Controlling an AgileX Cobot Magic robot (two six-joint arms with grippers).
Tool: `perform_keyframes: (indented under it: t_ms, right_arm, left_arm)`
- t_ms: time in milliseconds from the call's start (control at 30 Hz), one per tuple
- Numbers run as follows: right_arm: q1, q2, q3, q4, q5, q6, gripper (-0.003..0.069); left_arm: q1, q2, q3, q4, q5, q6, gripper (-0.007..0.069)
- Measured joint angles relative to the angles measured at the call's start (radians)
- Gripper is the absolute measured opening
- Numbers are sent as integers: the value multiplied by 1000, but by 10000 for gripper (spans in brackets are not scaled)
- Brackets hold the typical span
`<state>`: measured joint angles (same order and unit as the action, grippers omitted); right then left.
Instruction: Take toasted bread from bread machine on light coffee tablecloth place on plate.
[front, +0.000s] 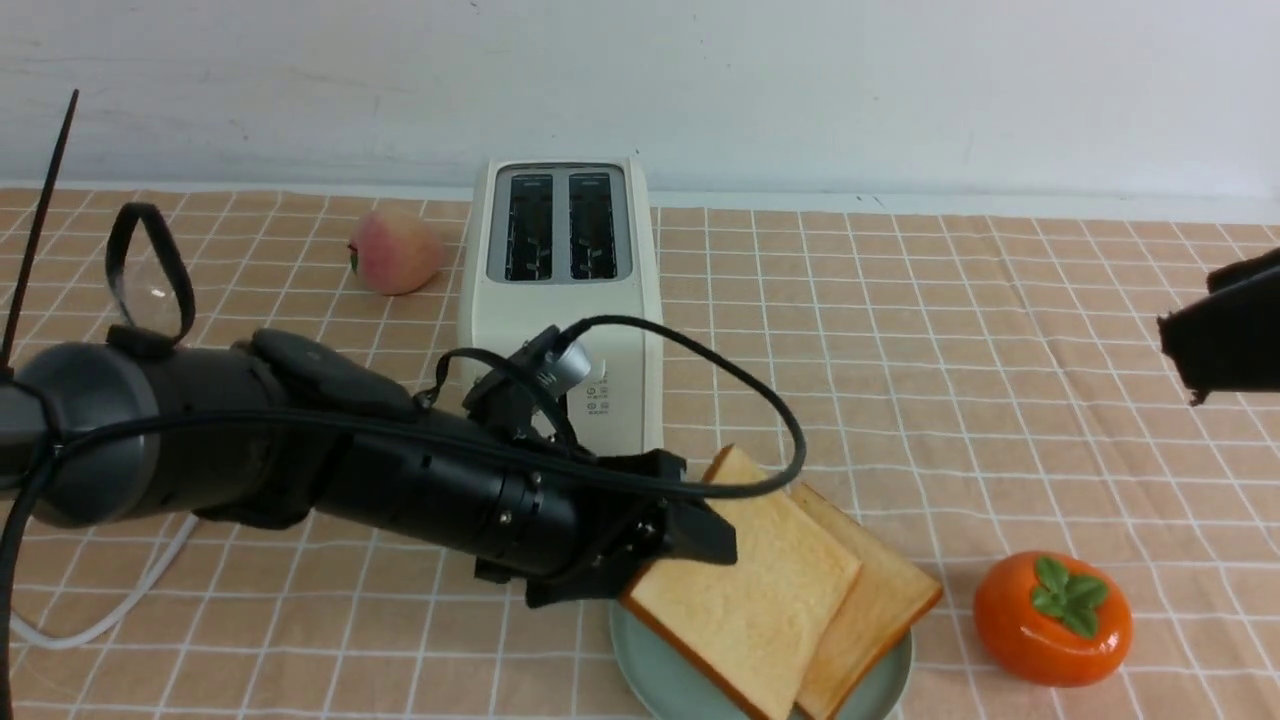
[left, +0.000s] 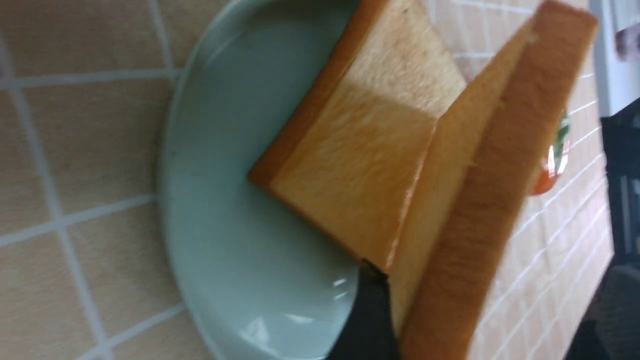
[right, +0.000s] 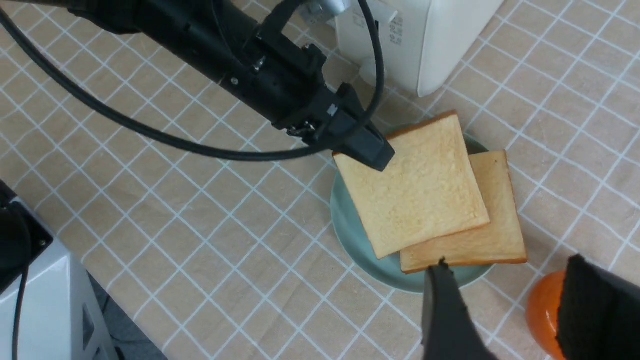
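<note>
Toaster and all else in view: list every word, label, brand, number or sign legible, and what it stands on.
Toaster: small dark markings on its front panel, too small and blurred to read; nothing to quote.
Elsewhere: no text that I can make out.

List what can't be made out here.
- Lettering on the toaster: too small, front view.
- Lower slice's covered part: under the upper slice, front view.
- Left gripper's fingertips: blurred, left wrist view.
- Right arm: mostly cut off by right edge, front view.
</note>
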<state>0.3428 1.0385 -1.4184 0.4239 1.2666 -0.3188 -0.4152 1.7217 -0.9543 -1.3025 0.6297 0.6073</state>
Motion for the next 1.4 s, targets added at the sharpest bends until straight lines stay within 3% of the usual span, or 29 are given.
perform_keyframes:
  t_ms: [67, 133, 200, 367, 500, 667, 700, 767, 900, 1067, 1233, 1400]
  right_arm:
    - [0, 0, 0, 7, 0, 0, 319]
    - [0, 0, 0, 8, 0, 0, 319]
    - [0, 0, 0, -1, 0, 0, 319]
    - [0, 0, 0, -62, -29, 54, 318]
    - [0, 0, 1, -123, -90, 147, 281]
    - [0, -9, 48, -187, -146, 269, 146]
    - [0, -29, 101, -212, -178, 308, 74]
    - [0, -75, 197, -238, -237, 347, 0]
    - [0, -212, 433, -273, -414, 376, -20]
    - [0, -462, 827, -302, -736, 390, -20]
    - [0, -665, 1071, -290, -888, 402, -19]
    - [0, -797, 1217, -290, -929, 414, -18]
  left_arm:
    - [13, 0, -3, 196, -3, -146, 655]
    - [26, -1, -7, 280, 13, -257, 661]
    - [57, -26, -24, 528, 80, -475, 660]
    - [78, -162, -57, 965, 175, -842, 608]
    - [80, -358, -62, 1156, 243, -965, 521]
    - [80, -561, -56, 1177, 310, -962, 369]
    - [80, -630, -40, 1163, 313, -961, 288]
    - [80, -707, 0, 1149, 317, -960, 191]
    - [80, -830, 74, 1142, 332, -958, 0]
    - [80, -1033, 212, 1103, 388, -958, -14]
    - [80, -1213, 338, 973, 445, -959, -14]
    - [80, -1348, 376, 854, 433, -959, -14]
